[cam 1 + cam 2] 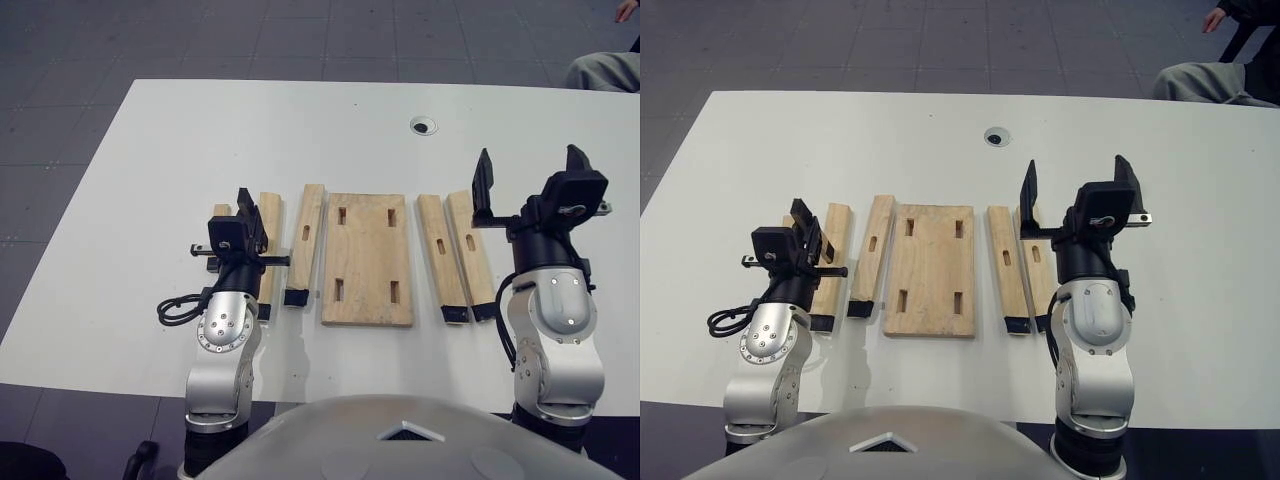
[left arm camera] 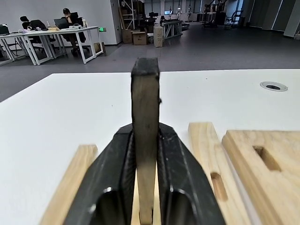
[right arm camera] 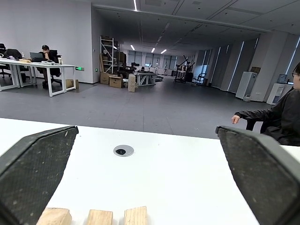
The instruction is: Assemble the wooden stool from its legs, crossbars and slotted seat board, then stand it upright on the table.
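**Left pincer clamps slat, right waits open**

Left gripper (image 1: 246, 212), lower left of the head view, is closed tight on a wooden slat (image 2: 145, 117). The slat is held on edge, already picked up. Right gripper (image 1: 531, 176), at right, hovers spread wide and empty. Slotted seat board (image 1: 367, 290) lies flat mid-frame. Legs (image 1: 306, 235) lie in rows on both sides on the white table (image 1: 150, 180), easy to pick. Nothing joined yet.
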